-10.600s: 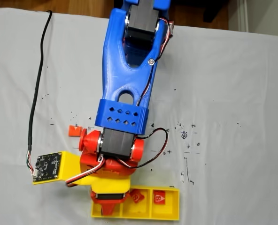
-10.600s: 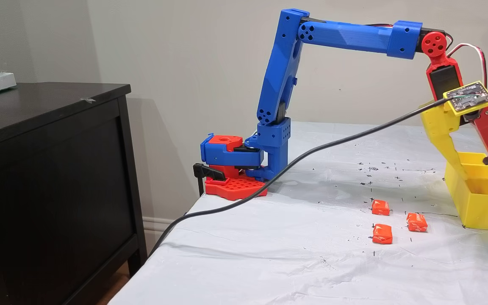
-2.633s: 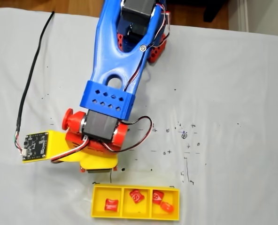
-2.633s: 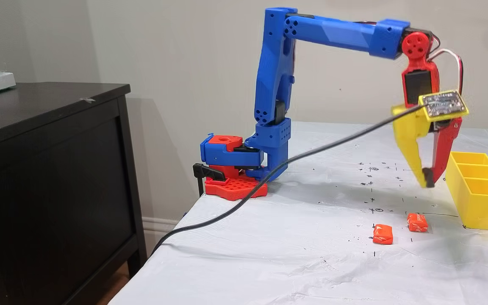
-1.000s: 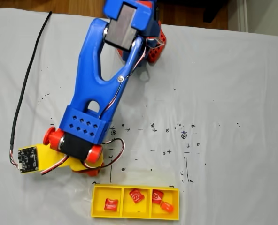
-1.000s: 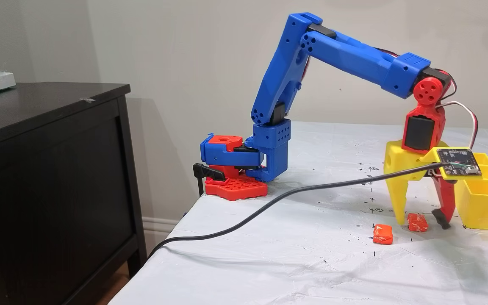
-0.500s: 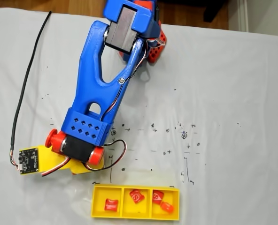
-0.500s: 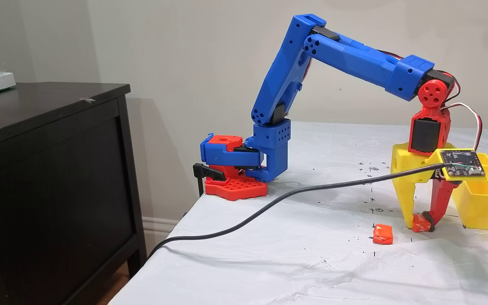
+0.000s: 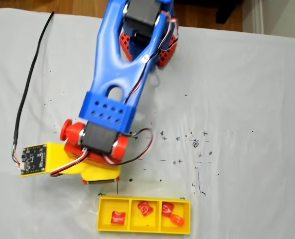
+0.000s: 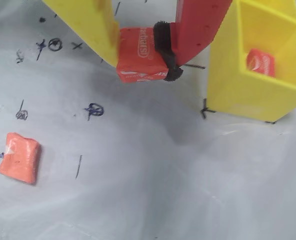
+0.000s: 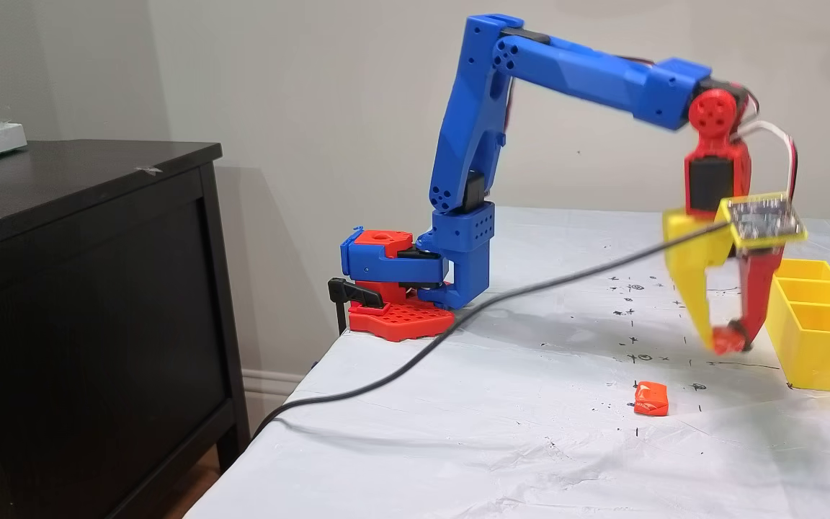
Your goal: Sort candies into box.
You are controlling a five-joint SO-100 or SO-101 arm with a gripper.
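My gripper (image 11: pixel 726 342) (image 10: pixel 140 52), one yellow finger and one red, is shut on an orange candy (image 10: pixel 139 56) (image 11: pixel 728 340) and holds it a little above the white cloth, just left of the yellow box (image 11: pixel 818 331) (image 10: pixel 248 85) in a fixed view. From above, the box (image 9: pixel 103 218) lies at the bottom with three compartments in a row: one red candy (image 9: pixel 118 217) in the left, one (image 9: pixel 145 209) in the middle, two (image 9: pixel 172 214) in the right. Another orange candy (image 11: pixel 650 398) (image 10: pixel 19 157) lies on the cloth in front of the gripper.
The blue arm (image 9: pixel 122 59) reaches over the cloth from its red base (image 11: pixel 397 317). A black cable (image 9: pixel 28 89) runs to the circuit board (image 9: pixel 33 158) on the yellow bracket. A dark cabinet (image 11: pixel 83 288) stands left of the table. Pen marks dot the cloth.
The gripper closed on the orange candy beside the box and has lifted it off the cloth. The other orange candy has not moved.
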